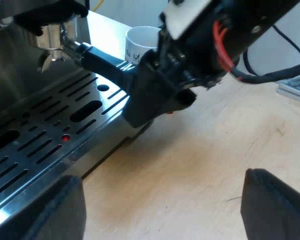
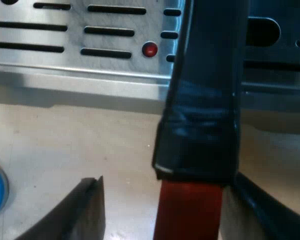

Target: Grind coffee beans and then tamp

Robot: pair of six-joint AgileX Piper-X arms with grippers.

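At machine [image 1: 40, 140]: dark handle [image 2: 202, 115] w/ red tip

We see a white mug [image 1: 140, 42] with dark print on its side, upright, base hidden; the pale wooden worktop [image 1: 200, 165] spreads beside the mug, a flat grey thing [image 1: 296, 89] lying well apart from the mug

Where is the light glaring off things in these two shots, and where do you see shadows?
Left wrist view: the steel drip tray carries pale streaks of reflected light, and a soft shadow lies on the wooden table along the tray's front edge. Right wrist view: the tray's front lip shines as a bright band, and the holder's dark handle shows glossy highlights.
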